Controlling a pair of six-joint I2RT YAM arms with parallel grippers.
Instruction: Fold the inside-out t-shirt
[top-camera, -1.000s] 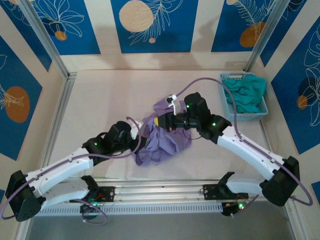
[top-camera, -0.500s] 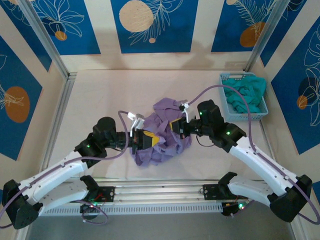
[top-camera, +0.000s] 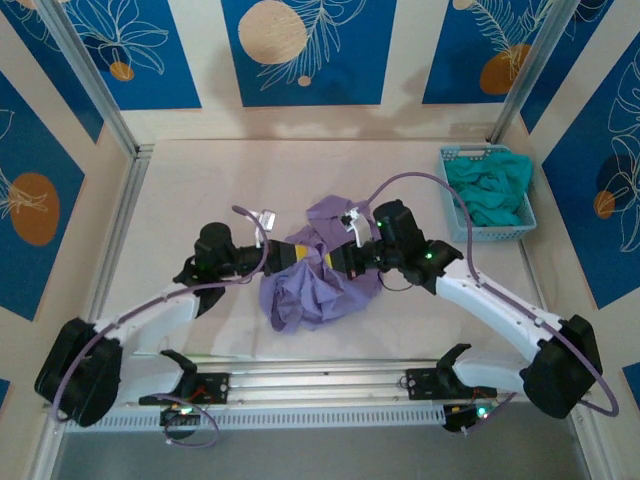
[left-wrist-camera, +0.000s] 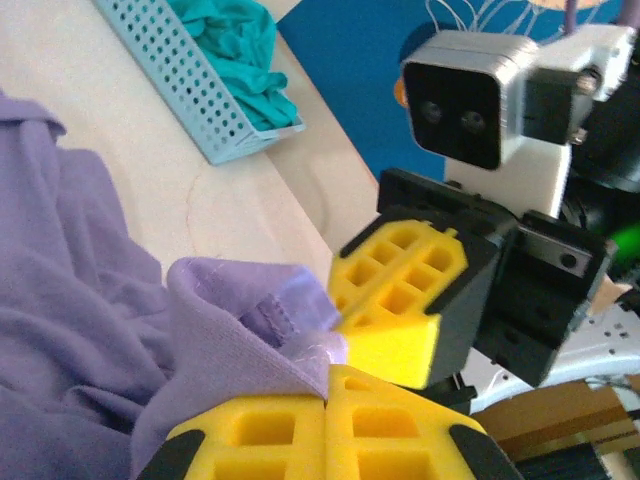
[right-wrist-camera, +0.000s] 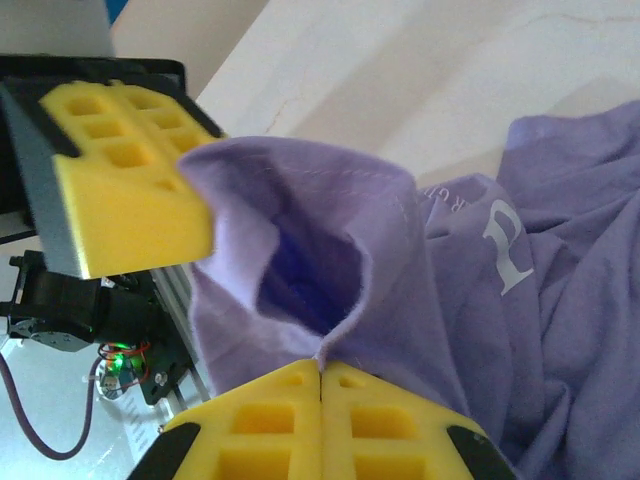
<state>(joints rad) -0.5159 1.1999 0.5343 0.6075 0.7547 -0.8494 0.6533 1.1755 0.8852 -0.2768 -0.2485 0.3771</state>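
Two claws, both mine, meet nose to nose over the middle of the table (top-camera: 200, 180). Left claw (left-wrist-camera: 327, 385): yellow pads pressed flat together, a hemmed fold of the inside-out t-shirt (top-camera: 315, 290) pinched at their tips. Right claw (right-wrist-camera: 320, 385): pads likewise clamped, a seamed edge of the same lavender cloth caught where they meet. From my left wrist the right claw sits just beyond my fingertips and a little to the right, its yellow pad touching the raised fold. From my right wrist the left claw's pad sits ahead and to the left, hard against the cloth. Between the two grips the cloth stands up in a loose open pocket, darker purple inside. The rest of the shirt lies crumpled on the table below and in front of both claws, in a heap rather than spread. White lettering (right-wrist-camera: 505, 245) shows on the cloth to the right of the right claw; I can read a large "P" only. A light blue perforated basket (top-camera: 470, 225) with a teal-green garment (top-camera: 490, 185) in it stands well beyond the right claw, apart from the shirt.
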